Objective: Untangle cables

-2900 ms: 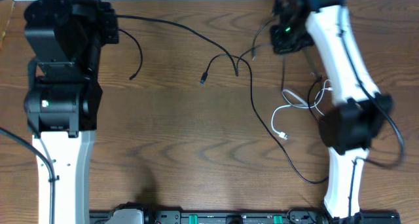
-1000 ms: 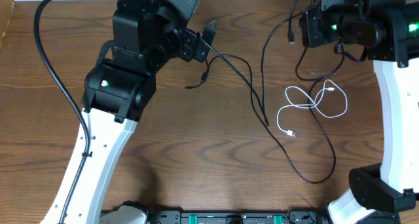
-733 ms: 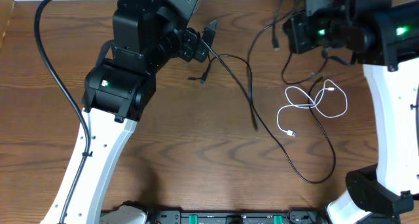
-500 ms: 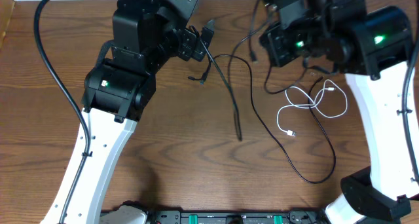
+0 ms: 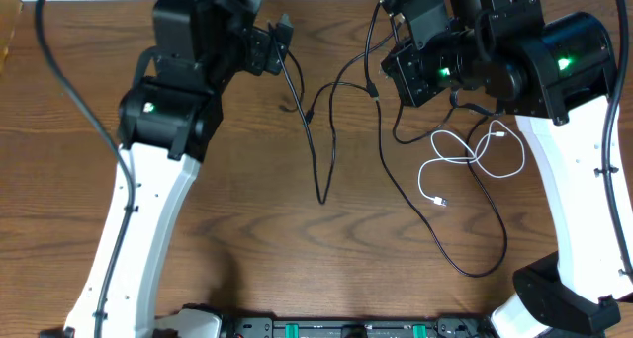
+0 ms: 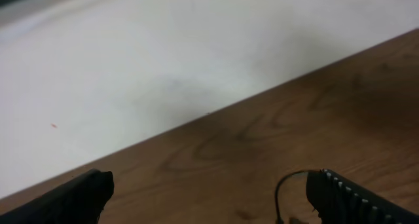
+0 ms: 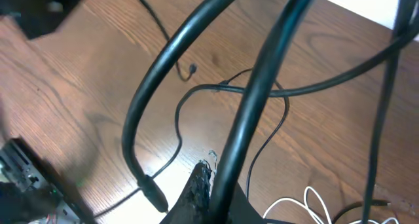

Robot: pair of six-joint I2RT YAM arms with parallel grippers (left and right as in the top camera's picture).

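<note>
Thin black cables (image 5: 326, 140) hang and trail between the two arms at the table's back, one loose end lying at mid-table (image 5: 320, 198). My right gripper (image 5: 384, 76) is shut on a black cable (image 7: 262, 86), lifted above the wood. In the right wrist view its fingers (image 7: 201, 188) pinch that cord, and a plug end (image 7: 154, 196) dangles beside them. A white cable (image 5: 475, 152) lies coiled to the right, its loops also in the right wrist view (image 7: 308, 204). My left gripper (image 5: 282, 43) (image 6: 209, 194) is open, with a thin black cable (image 6: 281, 191) curving near its right finger (image 6: 353, 198).
A long black cable loop (image 5: 490, 249) trails across the table towards the front right, near the right arm's base (image 5: 554, 298). The table's back edge meets a white wall (image 6: 163, 60). A black rail (image 5: 336, 328) runs along the front edge.
My right gripper has swung left and higher with its black cable. The left arm has shifted right. The loose black end has slid right across the table.
</note>
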